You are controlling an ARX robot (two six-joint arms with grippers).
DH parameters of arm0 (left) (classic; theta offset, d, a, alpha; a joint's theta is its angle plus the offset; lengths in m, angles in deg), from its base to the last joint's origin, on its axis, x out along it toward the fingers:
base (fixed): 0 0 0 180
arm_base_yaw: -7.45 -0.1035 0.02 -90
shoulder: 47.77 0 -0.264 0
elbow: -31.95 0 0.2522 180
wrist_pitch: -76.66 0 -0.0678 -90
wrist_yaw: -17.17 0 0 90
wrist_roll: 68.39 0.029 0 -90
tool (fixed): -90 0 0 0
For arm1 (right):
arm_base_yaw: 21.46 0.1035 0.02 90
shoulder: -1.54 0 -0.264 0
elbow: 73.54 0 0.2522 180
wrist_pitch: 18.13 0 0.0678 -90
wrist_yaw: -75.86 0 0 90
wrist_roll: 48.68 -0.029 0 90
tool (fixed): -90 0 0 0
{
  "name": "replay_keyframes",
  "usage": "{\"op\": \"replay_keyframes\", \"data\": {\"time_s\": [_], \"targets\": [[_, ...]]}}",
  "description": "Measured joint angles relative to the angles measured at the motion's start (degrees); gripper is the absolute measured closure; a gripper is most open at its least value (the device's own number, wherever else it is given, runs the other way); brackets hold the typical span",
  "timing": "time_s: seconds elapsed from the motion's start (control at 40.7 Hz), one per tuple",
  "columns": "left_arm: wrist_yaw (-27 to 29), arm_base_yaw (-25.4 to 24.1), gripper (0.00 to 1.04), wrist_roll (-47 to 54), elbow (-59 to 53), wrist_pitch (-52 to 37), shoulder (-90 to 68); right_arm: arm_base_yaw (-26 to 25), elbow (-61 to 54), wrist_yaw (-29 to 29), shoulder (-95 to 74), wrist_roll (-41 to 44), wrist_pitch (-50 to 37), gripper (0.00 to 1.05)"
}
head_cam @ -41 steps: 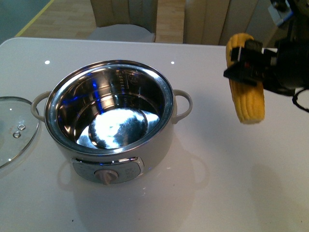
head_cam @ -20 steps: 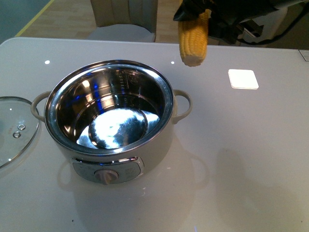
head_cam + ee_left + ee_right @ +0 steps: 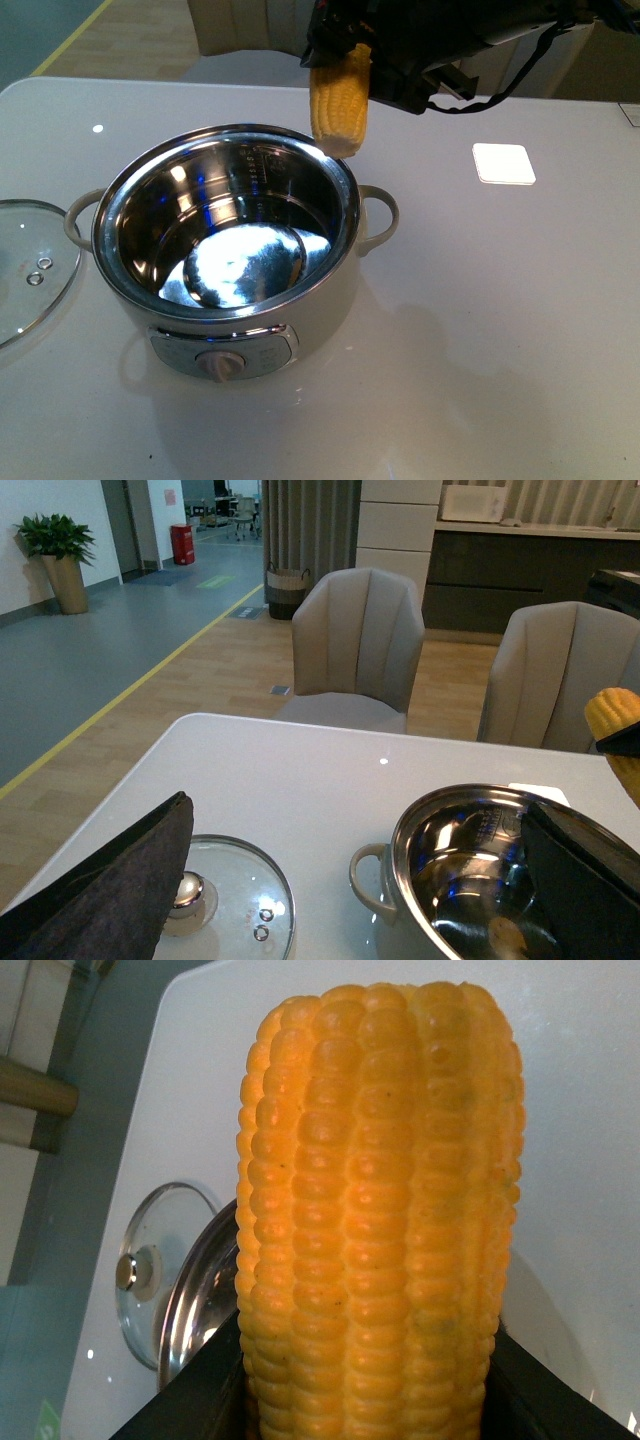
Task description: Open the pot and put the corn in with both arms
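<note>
Over the far right rim of the pot, as the front view shows it, the corn hangs upright, tip down, not yet inside. Opening step done: the glass lid lies flat on the table, left of the pot, and the steel interior is bare. Left for you: carry the cob over the opening, lower, release. Your right gripper is clenched on the cob's upper end. Your left gripper is spread wide, grasping nothing, near lid and pot.

Right hand clamping corn, left hand spread wide
</note>
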Motion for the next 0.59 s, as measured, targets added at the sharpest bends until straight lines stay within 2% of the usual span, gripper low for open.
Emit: {"op": "replay_keyframes", "data": {"time_s": [0.59], "targets": [[0.0,0.0,0.07,0.0,0.0,0.0,0.0,4.7,4.39,-1.57,-7.17,-6.08,0.74,0.58]]}}
